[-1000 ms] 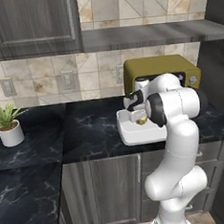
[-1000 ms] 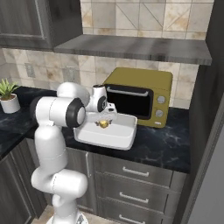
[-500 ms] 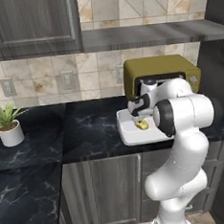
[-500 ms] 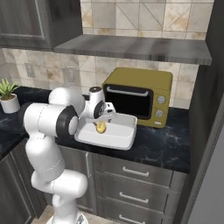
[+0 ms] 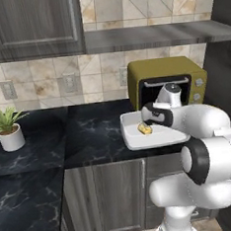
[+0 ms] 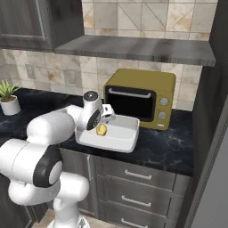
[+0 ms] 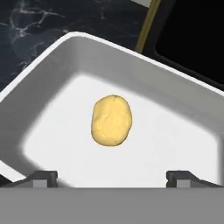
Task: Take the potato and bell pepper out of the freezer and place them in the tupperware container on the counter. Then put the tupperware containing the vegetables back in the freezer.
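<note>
The potato point(image 7: 111, 120) lies loose on the floor of the white container point(image 7: 52, 78), roughly in its middle and clear of the walls, with nothing gripping it. The container sits on the black marble counter point(image 5: 89, 134), just in front of the olive oven point(image 6: 140, 100), its far rim close to the oven's dark door. The gripper point(image 7: 111, 175) hangs over the container with its jaws spread wide and empty; in the hand view the two dark fingertips point(image 7: 41, 177) stand far apart at the bottom, on either side of the potato and not touching it. From the right base view the hand sits at the near-left edge of the container, above the potato point(image 6: 101, 129). By my reading, the first half of the loading step is done: the potato is in the container, and the red pepper is nowhere to be seen on the counter or in the container, so it likely has yet to be fetched. The next move would call for lifting the hand straight up, clear of the rim, so as not to knock the container, then turning away toward the freezer for the pepper. A potted plant point(image 5: 7, 129) stands well apart at the far left of the counter, out of the way.
</note>
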